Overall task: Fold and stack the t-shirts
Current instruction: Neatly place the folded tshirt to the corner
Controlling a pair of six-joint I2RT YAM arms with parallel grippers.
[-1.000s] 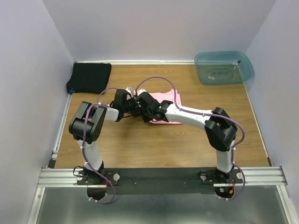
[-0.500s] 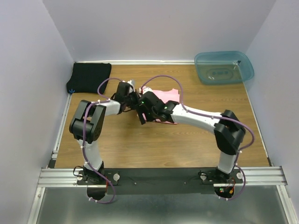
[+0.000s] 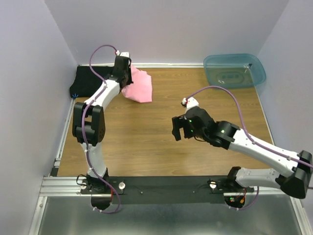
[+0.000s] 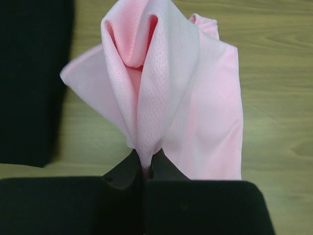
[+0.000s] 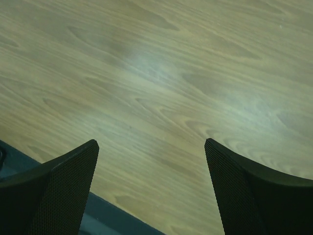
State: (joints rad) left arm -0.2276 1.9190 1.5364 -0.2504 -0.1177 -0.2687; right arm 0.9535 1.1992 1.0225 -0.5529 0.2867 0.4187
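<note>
Shift light pink mesh t-shirt (image 4: pixel 195 98), pinched in closed left fingers (image 4: pixel 139 170), leftward onto black folded t-shirt (image 3: pixel 90 81) just beside it, with right fingers (image 3: pixel 178 133) spread, empty, well apart.

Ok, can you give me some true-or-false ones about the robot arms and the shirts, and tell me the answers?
1. The left gripper is pinching the light pink mesh t-shirt. True.
2. The right gripper is holding part of that shirt too. False: it is open and empty over the bare wooden table.
3. The folded black cloth t-shirt lies in the far left corner of the table. True.
4. The pink shirt is inside the translucent blue-green plastic bin. False: the bin is at the far right corner, and the pink shirt hangs bunched up from the left gripper, over by the black shirt.
</note>
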